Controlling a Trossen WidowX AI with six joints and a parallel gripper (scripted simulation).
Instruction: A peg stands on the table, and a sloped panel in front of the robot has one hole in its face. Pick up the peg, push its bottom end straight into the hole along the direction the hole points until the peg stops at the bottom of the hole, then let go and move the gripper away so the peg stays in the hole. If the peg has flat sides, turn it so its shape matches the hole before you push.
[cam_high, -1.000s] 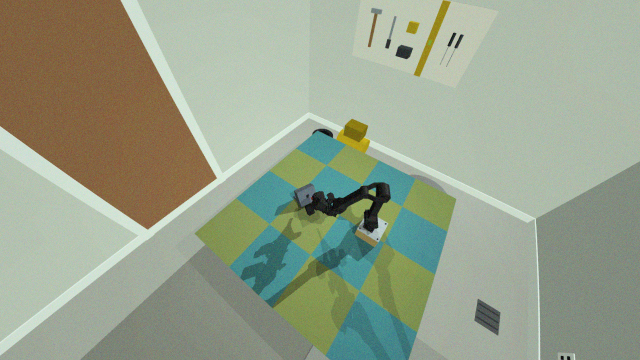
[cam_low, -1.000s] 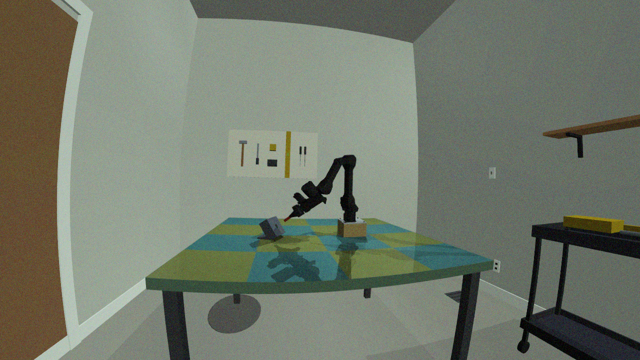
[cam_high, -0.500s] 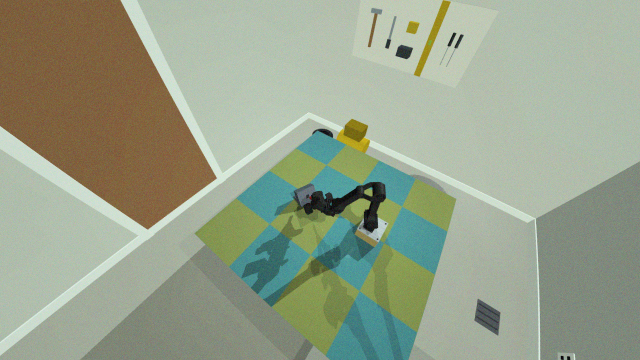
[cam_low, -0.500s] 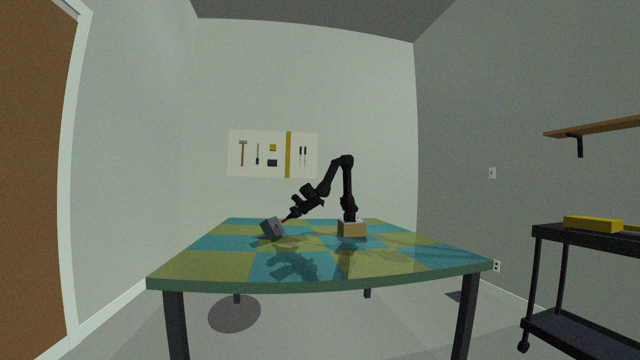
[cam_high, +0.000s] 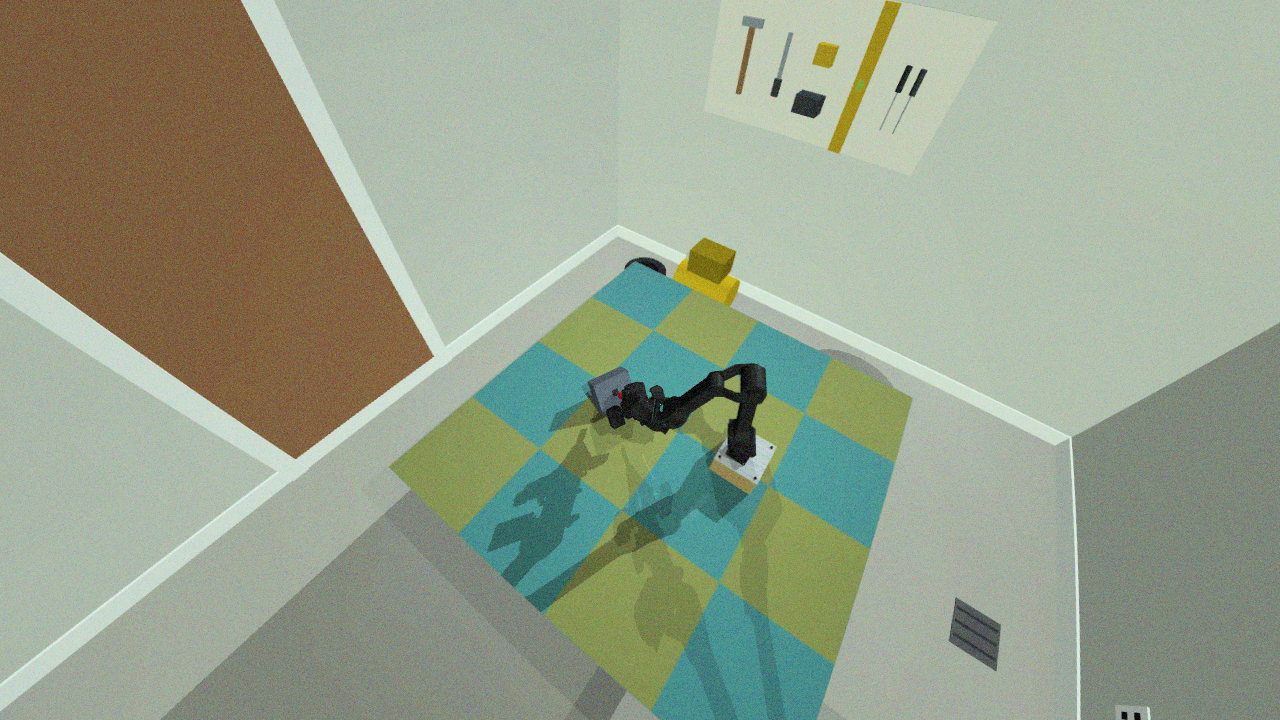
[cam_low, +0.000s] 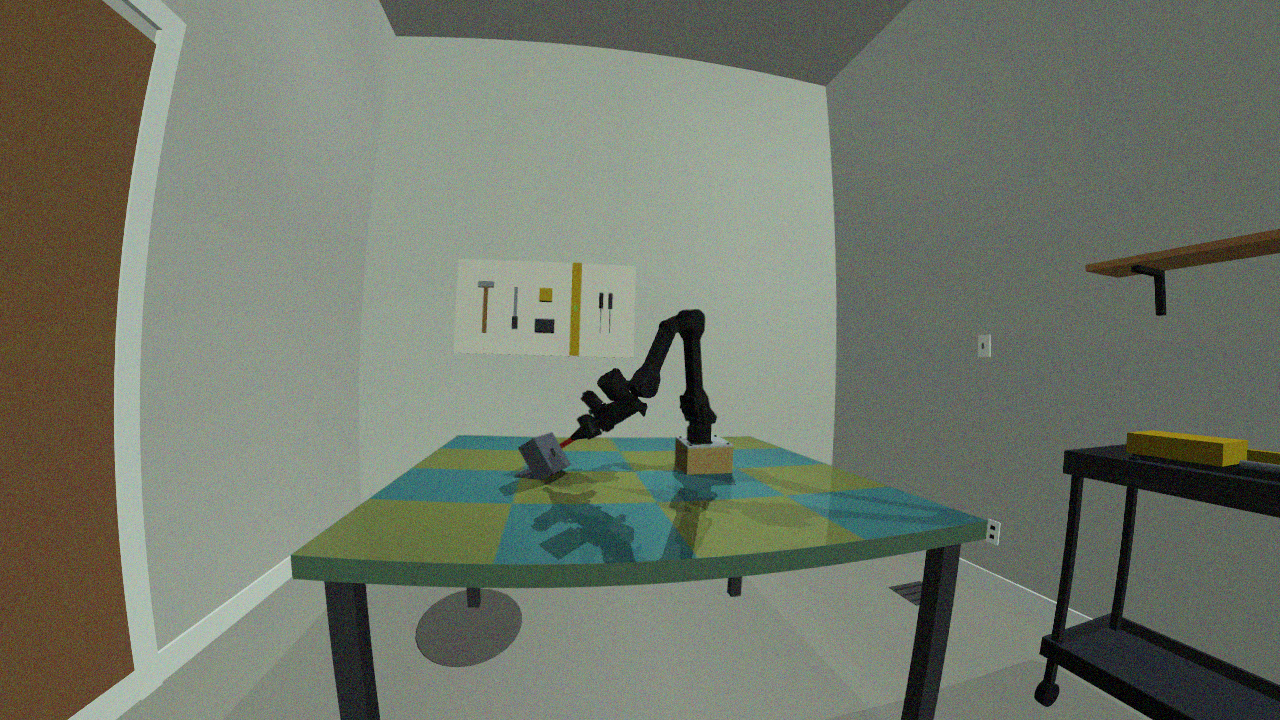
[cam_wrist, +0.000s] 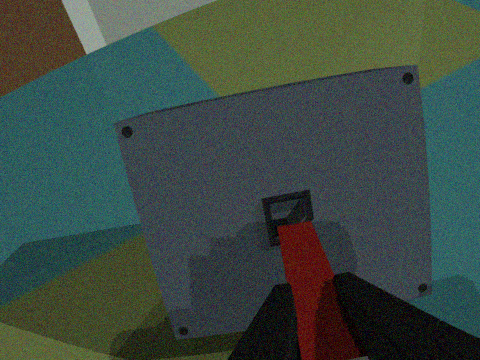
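a blue-and-olive checkered table beneath the grey sloped panel and arm's base

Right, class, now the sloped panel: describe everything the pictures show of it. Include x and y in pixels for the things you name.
The sloped panel (cam_high: 608, 386) (cam_low: 543, 455) (cam_wrist: 200, 160) is a thick, plain grey block with a flat, roughly square face and a dark dot near each corner. Its matt surface could be plastic or painted metal. It stands tilted on the checkered table, its face towards the arm. Near the middle is one dark-rimmed, angular hole (cam_wrist: 270, 220), partly hidden by the red peg's end. Whether the peg touches it is unclear. A shadow darkens the lower face.
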